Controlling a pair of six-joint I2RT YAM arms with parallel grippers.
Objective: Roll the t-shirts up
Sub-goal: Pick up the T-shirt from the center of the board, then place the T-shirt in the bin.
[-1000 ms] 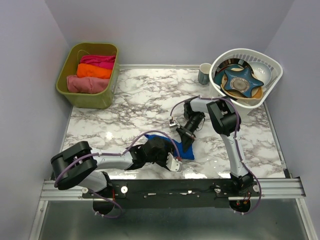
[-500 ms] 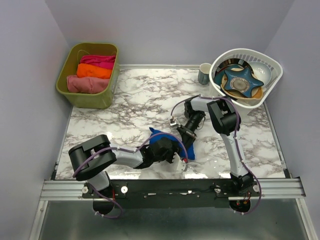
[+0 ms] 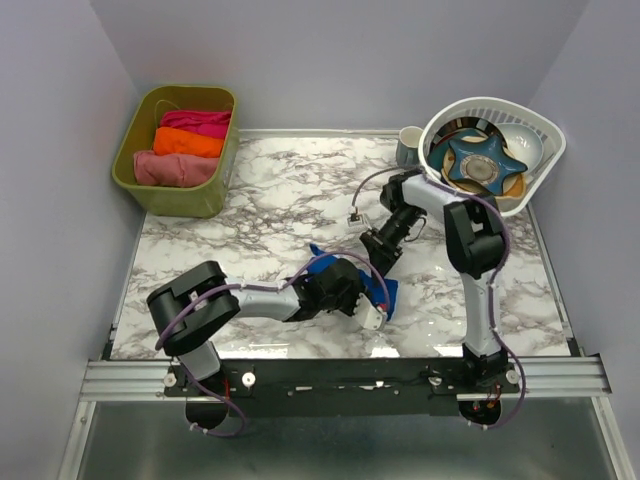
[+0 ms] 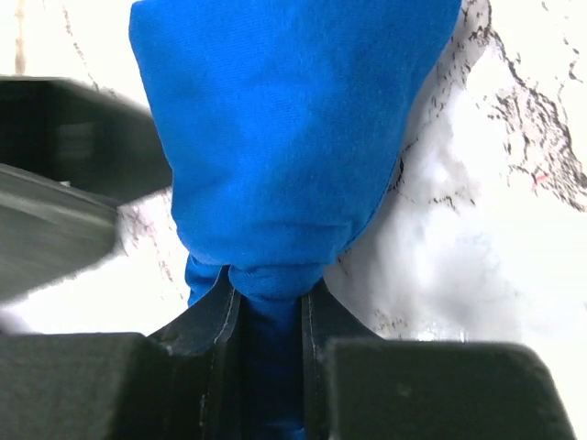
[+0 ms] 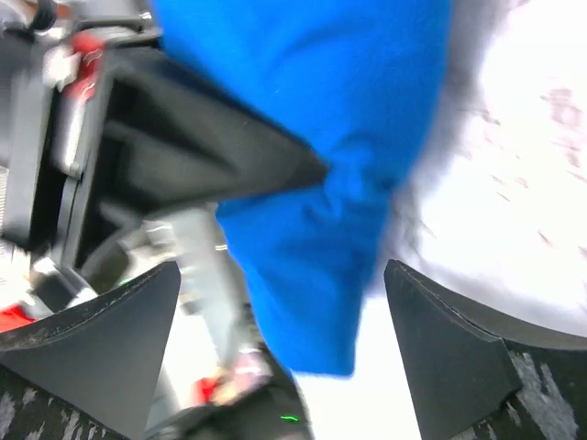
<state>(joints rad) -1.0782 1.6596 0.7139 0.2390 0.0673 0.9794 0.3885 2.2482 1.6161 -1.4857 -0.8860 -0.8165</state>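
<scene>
t-shirt (image 4: 284, 137): bunched on table (image 3: 250, 210)
left gripper (image 4: 271, 302): pinching t-shirt's middle
right gripper (image 5: 282, 275): spread wide over t-shirt

Text/labels/nos.: none legible in any view.
Royal-blue cloth t-shirt (image 4: 284, 137): only plain blue fabric shows, no print readable.
Olive-green plastic bin (image 3: 128, 150), far-left corner of tabletop: no marking legible.
White plastic basket (image 3: 541, 128), far-right corner: no marking legible; contents a white bowl, a blue star-shaped dish and plates.
</scene>
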